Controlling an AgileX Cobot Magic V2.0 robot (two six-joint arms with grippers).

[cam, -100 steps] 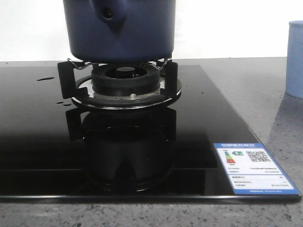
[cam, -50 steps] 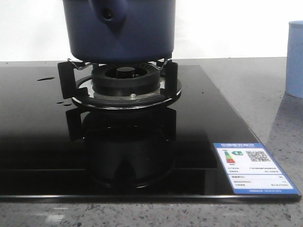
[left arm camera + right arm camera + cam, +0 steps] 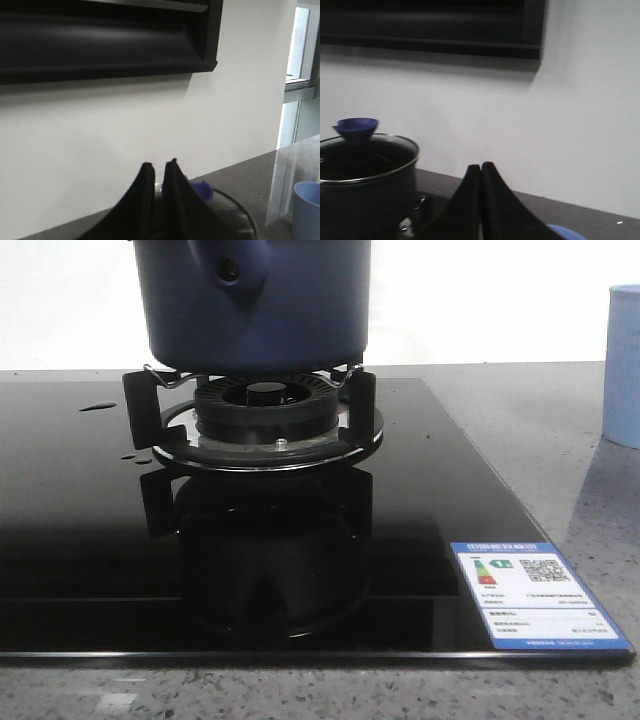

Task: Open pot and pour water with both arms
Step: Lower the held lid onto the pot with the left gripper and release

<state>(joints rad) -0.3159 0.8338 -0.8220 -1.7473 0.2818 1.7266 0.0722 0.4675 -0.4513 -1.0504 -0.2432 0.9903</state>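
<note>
The dark navy pot [image 3: 255, 305] stands on the gas burner [image 3: 265, 415], its handle stub with the round hole [image 3: 230, 270] facing me. Neither gripper shows in the front view. In the right wrist view the pot [image 3: 365, 195] carries a glass lid with a blue knob [image 3: 356, 129]; my right gripper [image 3: 481, 166] is shut and empty, off to the pot's side. In the left wrist view my left gripper [image 3: 159, 164] has only a thin slit between its fingers and holds nothing. It hovers over the lid [image 3: 230, 210], whose knob [image 3: 202, 190] is just beyond the fingers.
A pale blue cup [image 3: 625, 365] stands on the grey counter to the right of the black glass hob [image 3: 420, 500]; it also shows in the left wrist view [image 3: 307, 210] and in the right wrist view [image 3: 565, 232]. A white wall and a dark hood [image 3: 100, 40] lie behind.
</note>
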